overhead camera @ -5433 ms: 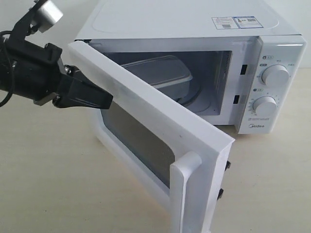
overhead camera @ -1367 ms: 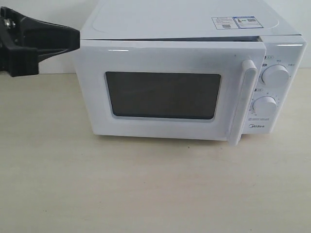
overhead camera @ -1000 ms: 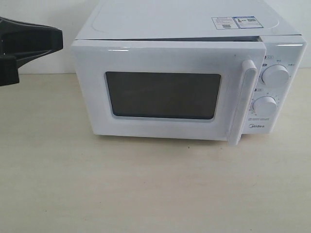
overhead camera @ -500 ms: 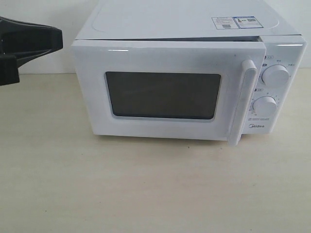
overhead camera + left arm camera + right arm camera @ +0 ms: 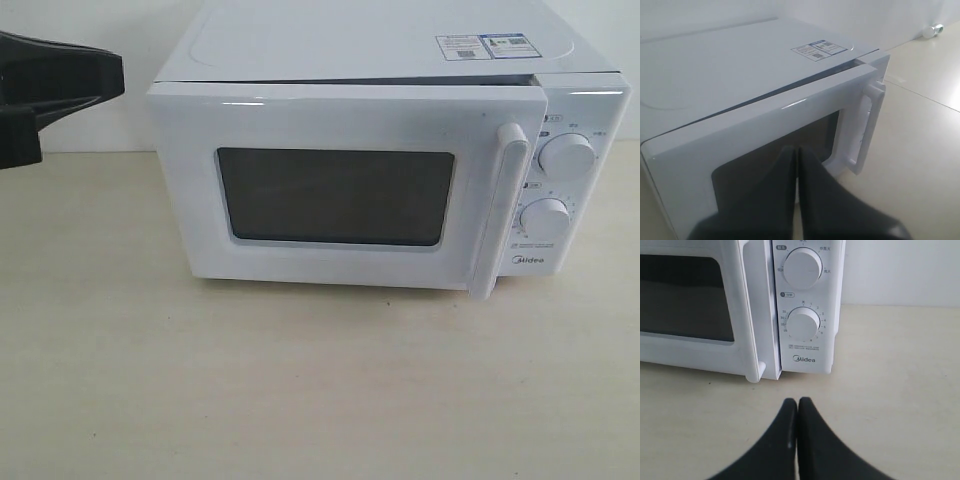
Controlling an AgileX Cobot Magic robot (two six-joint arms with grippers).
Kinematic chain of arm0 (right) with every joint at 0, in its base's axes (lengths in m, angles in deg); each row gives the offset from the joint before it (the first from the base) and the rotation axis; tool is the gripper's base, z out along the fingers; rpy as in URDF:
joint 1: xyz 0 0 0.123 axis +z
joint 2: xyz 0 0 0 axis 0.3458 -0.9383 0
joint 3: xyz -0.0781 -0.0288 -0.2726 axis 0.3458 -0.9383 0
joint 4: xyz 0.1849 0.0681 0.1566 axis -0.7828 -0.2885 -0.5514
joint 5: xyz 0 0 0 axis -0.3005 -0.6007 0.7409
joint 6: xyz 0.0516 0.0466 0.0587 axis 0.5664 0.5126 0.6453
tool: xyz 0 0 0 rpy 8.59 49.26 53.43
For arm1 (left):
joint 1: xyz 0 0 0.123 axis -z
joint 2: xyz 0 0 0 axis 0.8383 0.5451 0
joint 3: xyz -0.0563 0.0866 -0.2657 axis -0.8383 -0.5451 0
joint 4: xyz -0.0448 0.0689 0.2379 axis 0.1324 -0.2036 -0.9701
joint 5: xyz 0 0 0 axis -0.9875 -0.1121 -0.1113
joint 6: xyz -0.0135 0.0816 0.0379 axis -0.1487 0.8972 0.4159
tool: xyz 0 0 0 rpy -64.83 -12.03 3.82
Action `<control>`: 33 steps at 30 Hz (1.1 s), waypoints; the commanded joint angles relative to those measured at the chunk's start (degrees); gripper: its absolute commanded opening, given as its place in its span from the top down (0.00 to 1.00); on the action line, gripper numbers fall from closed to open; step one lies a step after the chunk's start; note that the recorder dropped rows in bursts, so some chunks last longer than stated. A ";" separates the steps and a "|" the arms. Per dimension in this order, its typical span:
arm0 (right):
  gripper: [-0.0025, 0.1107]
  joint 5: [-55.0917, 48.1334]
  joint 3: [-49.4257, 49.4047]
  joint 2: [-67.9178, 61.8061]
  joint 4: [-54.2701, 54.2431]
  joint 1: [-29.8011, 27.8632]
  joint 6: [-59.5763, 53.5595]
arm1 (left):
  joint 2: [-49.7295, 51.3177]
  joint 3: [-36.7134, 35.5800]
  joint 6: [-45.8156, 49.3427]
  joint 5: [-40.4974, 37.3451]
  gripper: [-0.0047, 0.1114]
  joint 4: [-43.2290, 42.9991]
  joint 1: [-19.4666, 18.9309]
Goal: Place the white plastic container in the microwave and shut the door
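Beige tabletop (image 5: 300,400) holds the white boxy microwave (image 5: 380,40) lettered "Midea" (image 5: 803,359), its white dark-windowed door (image 5: 330,120) across the front; left gripper (image 5: 798,149) and right gripper (image 5: 798,401), black fingers pressed together, hover clear of it.

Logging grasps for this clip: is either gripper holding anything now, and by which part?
Nothing is held. The left gripper and right gripper are both shut on nothing, apart from the white boxy microwave.

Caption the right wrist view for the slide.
Shut right end effector faces the microwave's two knobs and door.
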 commanded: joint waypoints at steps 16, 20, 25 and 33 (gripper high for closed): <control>0.98 0.78 0.03 0.30 -0.01 -0.20 -0.13 | 16.49 4.00 7.95 -0.22 0.93 6.82 -0.15; 0.98 0.78 0.03 0.30 -0.01 -0.20 -0.13 | 16.38 4.00 7.95 -0.21 0.93 6.82 -0.15; 0.98 4.74 0.03 0.30 -1.01 -0.20 -0.13 | 16.38 3.89 7.95 -0.21 0.93 6.82 -0.15; 0.98 28.63 0.03 0.30 -9.15 -0.20 2.39 | 16.38 3.89 7.95 -0.21 0.93 6.82 -0.15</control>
